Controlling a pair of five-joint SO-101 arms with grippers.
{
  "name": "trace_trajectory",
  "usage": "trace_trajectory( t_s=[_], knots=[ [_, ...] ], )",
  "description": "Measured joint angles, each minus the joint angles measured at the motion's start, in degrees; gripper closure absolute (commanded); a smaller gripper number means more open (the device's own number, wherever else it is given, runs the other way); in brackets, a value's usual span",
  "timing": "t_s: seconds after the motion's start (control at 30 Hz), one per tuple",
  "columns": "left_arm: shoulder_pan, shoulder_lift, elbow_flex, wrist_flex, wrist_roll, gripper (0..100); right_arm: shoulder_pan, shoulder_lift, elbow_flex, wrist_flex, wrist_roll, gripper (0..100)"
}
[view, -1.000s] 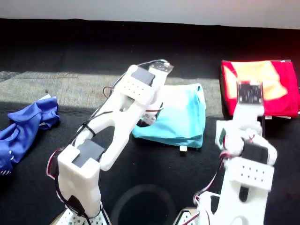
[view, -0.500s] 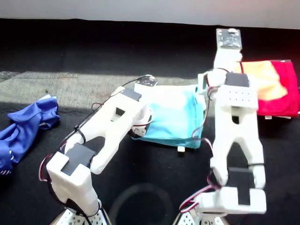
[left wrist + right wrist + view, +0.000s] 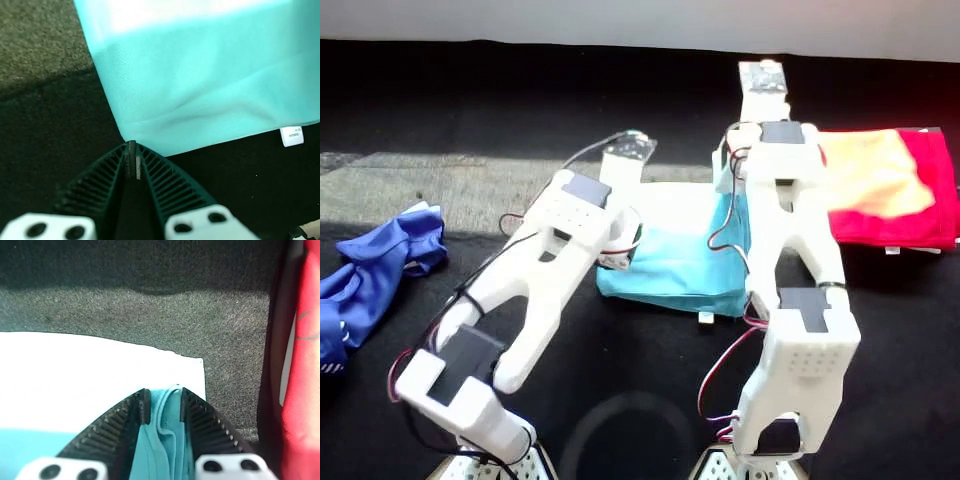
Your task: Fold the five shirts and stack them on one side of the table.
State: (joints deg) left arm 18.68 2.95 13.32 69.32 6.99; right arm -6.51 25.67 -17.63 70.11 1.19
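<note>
My right arm has swung from the near right out over the teal shirt [image 3: 670, 270], and my left arm has stayed near the shirt's near left corner. My right gripper [image 3: 162, 402] is part open around a teal fold at the far right corner. My left gripper [image 3: 132, 152] is pressed together, tips touching the near left corner. The red shirt [image 3: 895, 190] lies just to the right, the crumpled blue shirt [image 3: 375, 270] well apart to the left.
</note>
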Motion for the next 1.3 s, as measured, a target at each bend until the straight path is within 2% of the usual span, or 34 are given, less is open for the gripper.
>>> trace_trajectory(
  t_s=[0.13, 0.23, 0.47, 0.7, 1.03, 1.2, 1.3],
  knots=[
    [-0.62, -7.03, -0.09, 2.81, -0.09, 99, 0.09, 4.13, -2.37, 0.00, 0.00, 88.9],
    [-4.40, -10.37, -0.09, 3.08, -0.62, 99, 1.41, 6.15, -5.01, 0.00, 0.00, 88.9],
    [-15.47, -10.99, -0.09, 3.08, -4.40, 99, 5.27, 11.34, -9.85, 0.00, 0.00, 88.9],
    [-18.29, -10.99, 0.88, 3.08, -4.40, 99, 5.45, 11.78, -11.52, 0.62, 0.00, 88.9],
    [-20.92, -10.99, 3.34, 2.81, -4.40, 99, 7.38, 11.78, -32.09, 18.11, 0.00, 88.5],
    [-22.51, -10.99, 3.34, 2.73, -4.40, 99, 6.59, 11.69, -37.98, 27.78, 0.00, 75.9],
    [-22.51, -10.99, 3.34, 2.73, -4.40, 99, 4.66, 11.69, -37.01, 29.54, 0.00, 69.7]
  ],
)
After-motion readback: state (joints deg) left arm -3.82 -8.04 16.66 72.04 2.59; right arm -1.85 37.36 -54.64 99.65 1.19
